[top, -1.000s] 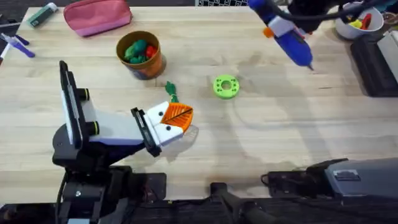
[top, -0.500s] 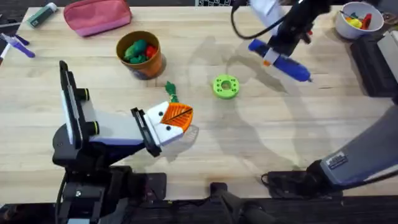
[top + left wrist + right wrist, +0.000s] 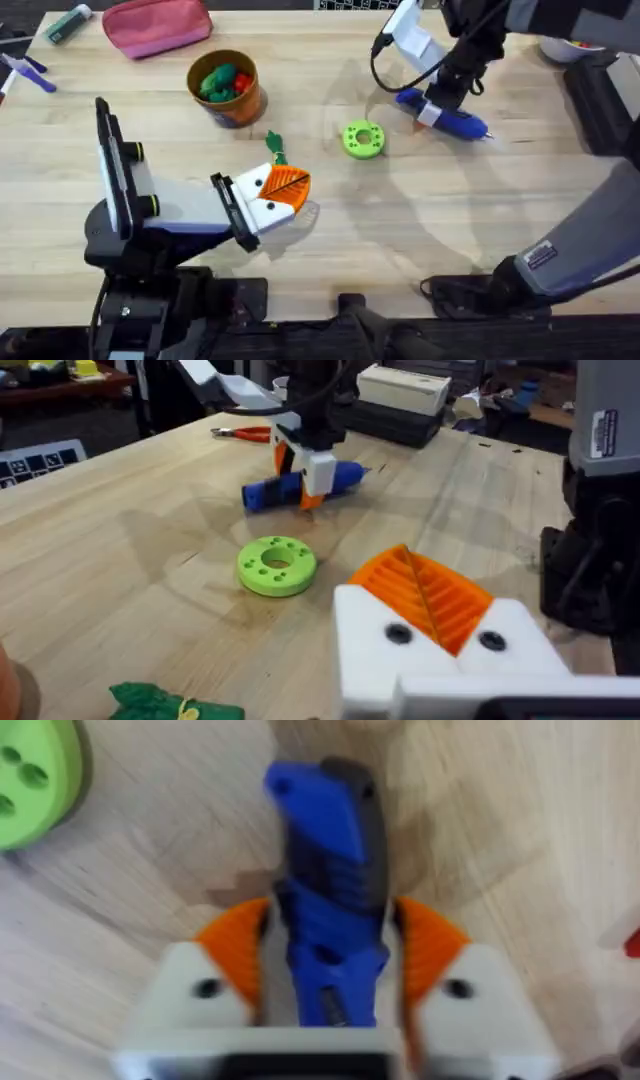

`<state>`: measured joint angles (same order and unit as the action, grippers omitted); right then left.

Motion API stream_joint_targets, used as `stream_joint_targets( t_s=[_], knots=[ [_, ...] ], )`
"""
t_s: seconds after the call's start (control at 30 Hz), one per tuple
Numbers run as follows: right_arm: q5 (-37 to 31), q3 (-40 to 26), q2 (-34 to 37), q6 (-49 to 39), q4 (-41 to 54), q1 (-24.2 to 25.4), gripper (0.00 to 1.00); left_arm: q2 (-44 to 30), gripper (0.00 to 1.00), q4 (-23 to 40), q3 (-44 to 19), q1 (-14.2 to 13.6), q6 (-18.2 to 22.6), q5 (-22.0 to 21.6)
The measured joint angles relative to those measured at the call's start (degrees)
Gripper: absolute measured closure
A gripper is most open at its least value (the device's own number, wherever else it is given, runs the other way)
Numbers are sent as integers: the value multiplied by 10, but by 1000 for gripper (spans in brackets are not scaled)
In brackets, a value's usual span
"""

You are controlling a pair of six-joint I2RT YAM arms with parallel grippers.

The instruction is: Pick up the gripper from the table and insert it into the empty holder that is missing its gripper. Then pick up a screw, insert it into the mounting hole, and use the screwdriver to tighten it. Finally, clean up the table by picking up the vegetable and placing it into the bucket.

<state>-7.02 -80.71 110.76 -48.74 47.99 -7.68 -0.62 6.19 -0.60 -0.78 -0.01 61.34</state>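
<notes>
Right arm sets the screwdriver down at upper right; vegetable not yet cleared.

The right gripper has its orange pads closed on the screwdriver, which lies low on the wood in the upper right of the overhead frame. Releasing it tilted could let it roll toward the lime ring or the table's right edge. The left gripper looks closed on nothing. The vegetable lies just above it, and bare wood separates it from the bucket at upper left.
</notes>
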Motion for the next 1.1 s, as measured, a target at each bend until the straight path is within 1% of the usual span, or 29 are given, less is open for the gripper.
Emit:
stream_joint_targets(
  t_s=[0.1, 0.13, 0.2, 0.3, 0.37, 0.5, 0.63, 0.67, 0.73, 0.77, 0.8, 0.83, 0.93, 0.97, 1.0, 1.1],
  knots=[
    [-4, 0, 0, -1, -2, 0, 118, 0, 986, 0, 0, 0, 0, 0],
    [-5, 0, 0, -1, -2, 0, 41, 0, 986, 0, 0, 0, 0, 0],
    [-6, 0, 0, 1, -2, 0, 10, 0, 986, 0, 0, 0, 0, 0],
    [-6, 0, -5, 6, -1, -3, 9, 0, 986, 0, 0, 0, 0, 0],
    [1, 1, -21, 10, 0, -7, 9, 0, 986, 0, 0, 0, 0, 0],
    [37, 1, -95, 34, 1, -21, 8, 0, 986, 0, 0, 0, 0, 0],
    [61, 1, -201, 84, -4, -30, 8, 0, 985, 0, 0, 0, 0, 0],
    [65, 1, -229, 104, -11, -30, 8, 0, 970, 0, 0, 0, 0, 0],
    [69, 1, -272, 147, -26, -31, 8, 0, 869, 0, 0, 0, 0, 0],
    [71, 1, -295, 175, -32, -32, 8, 0, 796, 0, 0, 0, 1, 0],
    [72, 1, -318, 207, -36, -34, 7, 0, 680, 0, 0, 0, 2, 0],
    [73, 1, -334, 232, -36, -35, 8, 0, 536, 0, 0, 0, 2, 0],
    [76, 1, -393, 325, -23, -43, 9, 0, 73, 0, 0, 0, 1, 0],
    [78, 1, -409, 349, -9, -44, 7, 0, 33, 0, 0, 0, 1, 1],
    [79, 1, -427, 373, 8, -45, 8, 0, 19, 0, 0, 0, 1, 1],
    [80, 1, -474, 417, 67, -45, 9, 0, 15, 0, 0, 0, 0, 1]
  ],
)
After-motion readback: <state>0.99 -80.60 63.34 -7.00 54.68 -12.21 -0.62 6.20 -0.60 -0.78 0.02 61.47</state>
